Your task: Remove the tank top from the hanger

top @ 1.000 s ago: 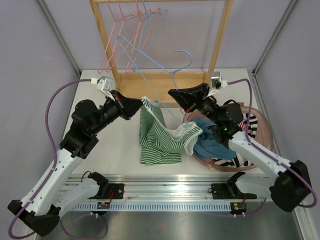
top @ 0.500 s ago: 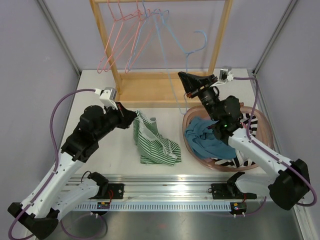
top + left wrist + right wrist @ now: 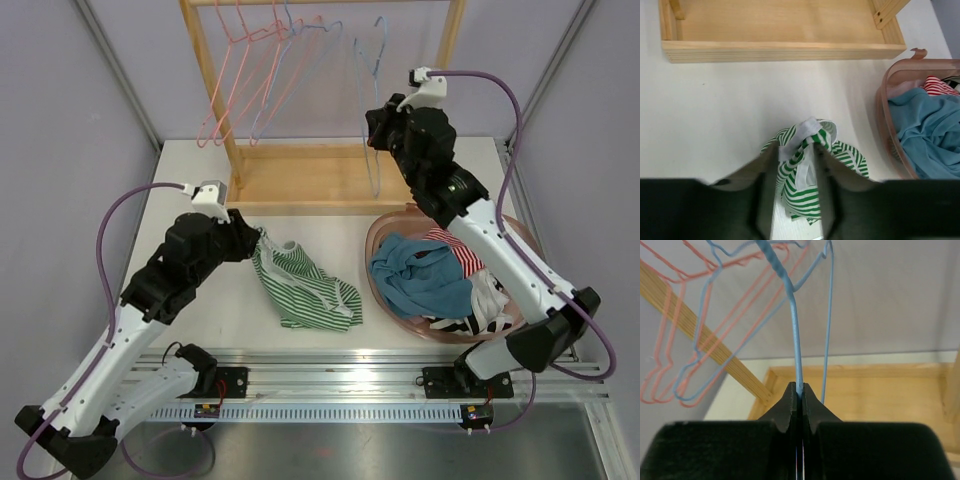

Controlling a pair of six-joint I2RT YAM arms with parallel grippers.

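Green-striped tank top (image 3: 305,290) is just being let go — the narrowly parted left gripper (image 3: 793,154) should be rising straight off its strap (image 3: 804,128), the right gripper (image 3: 799,388) pinching the hanger (image 3: 794,335) at 1 o'clock.

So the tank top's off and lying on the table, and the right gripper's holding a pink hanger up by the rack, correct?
No, the hanger pinched in the right gripper is blue, not pink; the right wrist view shows it. Only the tank top's lower part lies on the table.
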